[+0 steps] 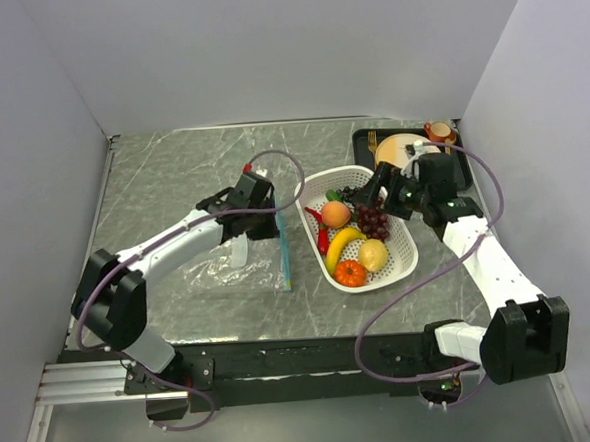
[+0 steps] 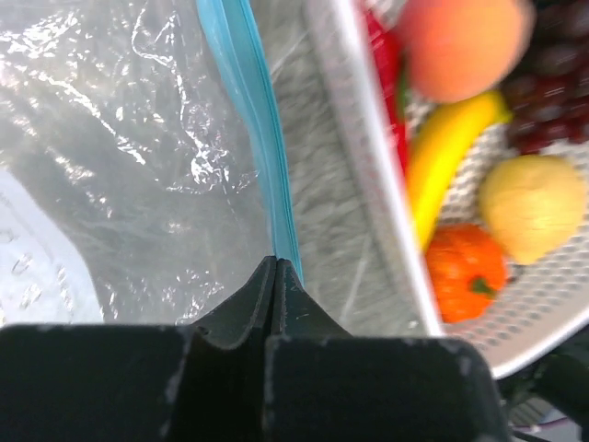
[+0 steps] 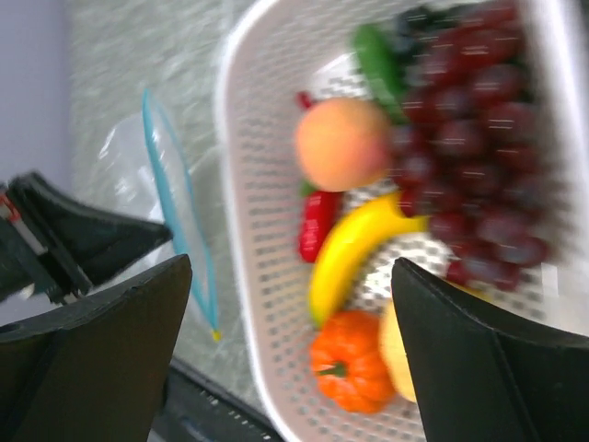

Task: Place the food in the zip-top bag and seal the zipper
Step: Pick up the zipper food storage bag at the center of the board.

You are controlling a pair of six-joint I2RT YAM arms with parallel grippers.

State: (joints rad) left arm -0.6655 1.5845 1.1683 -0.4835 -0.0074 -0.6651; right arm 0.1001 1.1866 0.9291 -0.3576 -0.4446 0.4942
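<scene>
My right gripper [image 3: 293, 272] hangs wide open over the white basket [image 3: 247, 175]: peach [image 3: 342, 143], grapes [image 3: 479, 157], banana [image 3: 354, 253] and orange tomato [image 3: 350, 368] inside, teal zipper [image 3: 179, 212] just beside it

In the left wrist view the zipper [image 2: 262, 157] vanishes where the pressed-together fingers of the left gripper [image 2: 277, 262] meet, so its near end is hidden. Beyond the fingertips the zip-top bag [image 2: 138, 138] runs off the top and side edges, and its white label [image 2: 37, 249] is cut by the picture's edge. On the fingers' other side the basket [image 2: 368, 184], the blurred peach [image 2: 460, 41] and the grapes [image 2: 552, 101] are cropped. The chili [image 2: 391, 83] is partly hidden under the peach.

The right wrist view is smeared: beyond the spread fingers of the right gripper [image 3: 285, 276] the grapes [image 3: 479, 138] are blurred. One finger covers most of the lemon [image 3: 398, 345]; the other hides much of the bag.
</scene>
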